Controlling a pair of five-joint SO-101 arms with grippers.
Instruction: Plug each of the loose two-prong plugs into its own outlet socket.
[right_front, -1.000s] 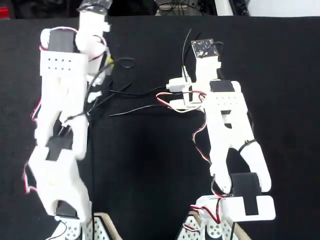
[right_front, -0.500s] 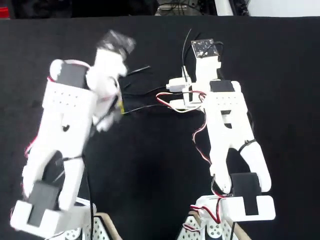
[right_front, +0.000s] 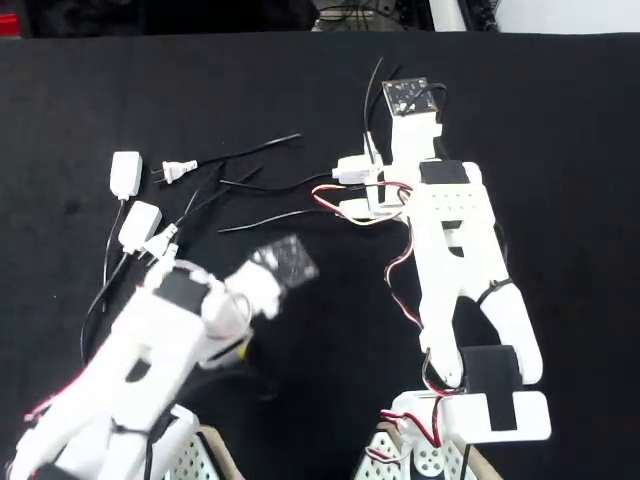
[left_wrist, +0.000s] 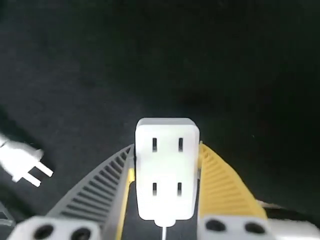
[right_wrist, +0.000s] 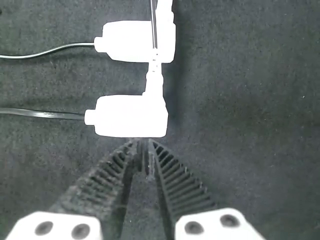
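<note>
Left gripper retreated across black cloth

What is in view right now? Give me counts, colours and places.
held outlet block: one, white, four slots, between the fingers of the left claw.
table blocks: two, white, far left of the cloth.
loose plugs: three, white, two-prong, beside those blocks.
right-side plugs: two, white, on black cables, just ahead of the right claw.
cables: several, black, mid-cloth.
cloth: one, black, over the table.
left claw: one grey finger, one yellow, shut on the held outlet block.
right claw: dark fingers, shut.
arms: two, white, side by side.
</note>
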